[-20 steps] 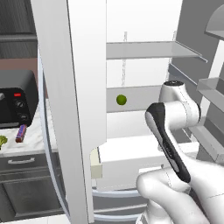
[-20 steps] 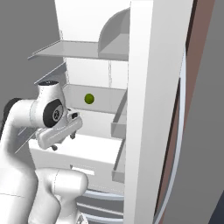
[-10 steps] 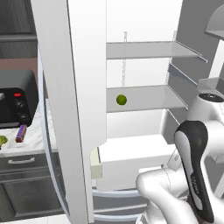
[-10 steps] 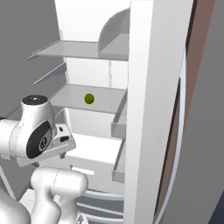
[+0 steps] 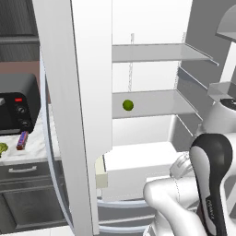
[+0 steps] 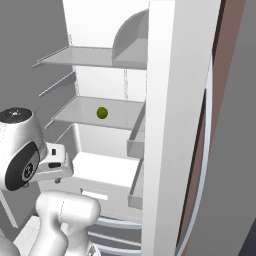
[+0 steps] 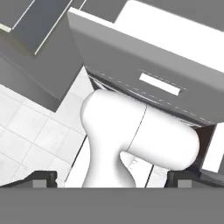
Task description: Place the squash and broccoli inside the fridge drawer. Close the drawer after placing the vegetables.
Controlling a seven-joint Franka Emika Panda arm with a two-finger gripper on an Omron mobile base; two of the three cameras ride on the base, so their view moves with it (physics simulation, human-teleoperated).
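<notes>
No words or numbers can be read anywhere. A faint marking on the arm's dark link (image 5: pixel 213 207) is too blurred to read.

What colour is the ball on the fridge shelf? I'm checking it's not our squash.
Green, a round ball on the middle shelf; clearest in the left base view.

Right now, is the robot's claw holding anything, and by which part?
Nothing is held. In the hand view the gripper has its fingertips spread wide with no vegetable between them. The broccoli sits on the counter.
</notes>
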